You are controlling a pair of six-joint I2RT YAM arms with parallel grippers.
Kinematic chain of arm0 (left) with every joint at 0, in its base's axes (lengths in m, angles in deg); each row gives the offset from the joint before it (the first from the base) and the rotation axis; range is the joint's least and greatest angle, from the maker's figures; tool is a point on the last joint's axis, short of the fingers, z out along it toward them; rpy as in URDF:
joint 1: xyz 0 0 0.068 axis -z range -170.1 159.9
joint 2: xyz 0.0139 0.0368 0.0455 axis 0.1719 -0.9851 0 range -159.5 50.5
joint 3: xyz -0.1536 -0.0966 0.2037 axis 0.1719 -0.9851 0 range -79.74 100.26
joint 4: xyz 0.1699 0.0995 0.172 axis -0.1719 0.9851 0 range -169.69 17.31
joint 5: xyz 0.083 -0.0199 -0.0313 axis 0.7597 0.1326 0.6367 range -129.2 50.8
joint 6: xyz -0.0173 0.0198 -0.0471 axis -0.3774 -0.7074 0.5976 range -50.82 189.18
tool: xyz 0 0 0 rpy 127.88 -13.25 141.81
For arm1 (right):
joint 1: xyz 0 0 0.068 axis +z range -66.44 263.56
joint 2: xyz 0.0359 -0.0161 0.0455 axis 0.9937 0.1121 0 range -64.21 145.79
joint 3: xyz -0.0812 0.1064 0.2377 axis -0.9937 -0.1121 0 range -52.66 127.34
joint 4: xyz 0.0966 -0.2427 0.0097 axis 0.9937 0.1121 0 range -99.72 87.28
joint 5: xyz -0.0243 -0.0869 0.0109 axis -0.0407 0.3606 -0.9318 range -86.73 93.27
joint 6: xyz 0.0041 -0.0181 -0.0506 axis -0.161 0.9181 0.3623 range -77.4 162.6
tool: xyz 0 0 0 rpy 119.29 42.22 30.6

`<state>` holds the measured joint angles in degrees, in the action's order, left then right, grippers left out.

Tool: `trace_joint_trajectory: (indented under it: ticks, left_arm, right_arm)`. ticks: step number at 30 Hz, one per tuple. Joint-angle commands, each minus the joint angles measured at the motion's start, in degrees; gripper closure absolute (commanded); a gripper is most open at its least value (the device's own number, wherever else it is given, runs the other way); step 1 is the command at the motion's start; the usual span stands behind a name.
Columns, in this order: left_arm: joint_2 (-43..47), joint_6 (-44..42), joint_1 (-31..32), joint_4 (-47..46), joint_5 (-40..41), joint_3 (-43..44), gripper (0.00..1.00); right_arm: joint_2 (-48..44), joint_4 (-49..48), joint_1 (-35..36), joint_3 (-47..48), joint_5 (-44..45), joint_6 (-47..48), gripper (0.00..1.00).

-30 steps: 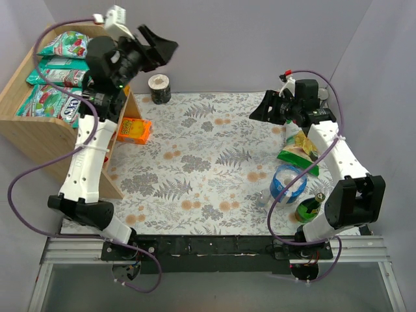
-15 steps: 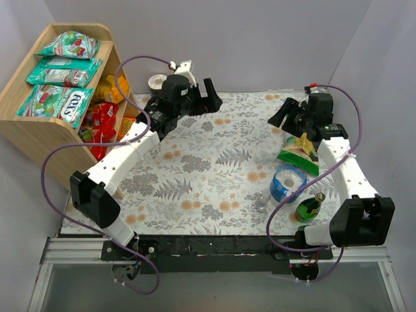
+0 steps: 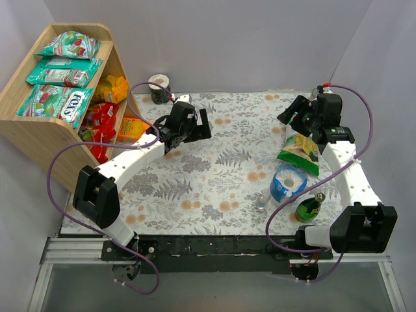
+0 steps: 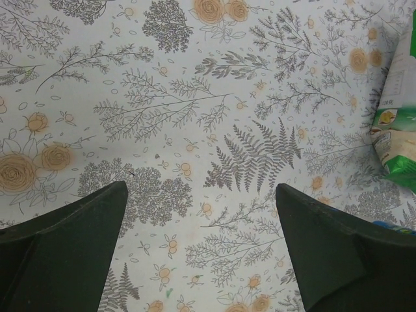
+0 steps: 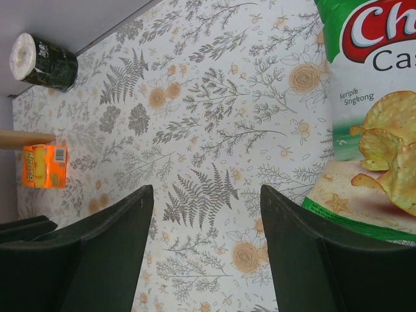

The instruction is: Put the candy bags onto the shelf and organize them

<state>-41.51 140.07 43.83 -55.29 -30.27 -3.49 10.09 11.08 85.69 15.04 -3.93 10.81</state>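
Left gripper (image 4: 201, 187) released, jaws spread wide, nothing between them, poised over bare floral cloth (image 3: 214, 175) near the middle of the table.

Far left: the shelf (image 3: 36, 138). Its tiers carry three teal candy bags (image 3: 65, 70), lying flat one below another. The side compartment next to them holds an orange-yellow bag (image 3: 114, 88) above red bags (image 3: 99, 123).

At the shelf's foot: an orange packet (image 5: 44, 166), lying flat on the cloth just beside the wooden side panel. It is judged to be the one candy bag not yet shelved.

Governing relation: the packet lies to the left of the left gripper, toward the shelf, with its long axis running roughly across the table. The left arm is much the nearer, so the coming pick should fall to it. The right arm is well apart, on the far side of the table.

Far edge: a dark roll (image 3: 159, 88), not a task item.

Right: right gripper (image 5: 207, 192), jaws likewise parted and empty, beside a green-and-white snack bag (image 3: 298, 151). Nearer the bases stand a blue-and-white roll (image 3: 288, 184) and a green bottle (image 3: 311, 207).

Change over the last second: the left gripper was up at the shelf's top tier. It has since swung out and down to mid-table, its jaws widening. The right gripper has drifted toward the far right corner.
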Motion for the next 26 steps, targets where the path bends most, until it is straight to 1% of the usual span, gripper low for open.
trace_joint_trajectory:
  ticks: [1, 19, 23, 26]
  left_arm:
    - [4.20, 0.56, 0.17, -1.81, 2.50, -1.01, 0.02]
    - [4.03, -1.63, 0.17, -4.98, 3.11, -1.28, 0.02]
    - [4.20, -1.99, 0.17, -5.33, 4.52, -1.28, 0.02]
    - [4.73, -2.78, 0.17, -6.82, 3.82, -1.80, 0.02]
  right_arm:
    - [-0.74, -2.52, -0.64, 0.41, 1.22, -0.64, 0.26]
    - [0.32, -3.31, -1.51, 0.50, 1.84, -1.52, 0.26]
    - [0.58, -3.39, -1.52, 0.50, 1.84, -1.52, 0.26]
    - [0.84, -3.39, -1.52, 0.59, 1.84, -1.70, 0.26]
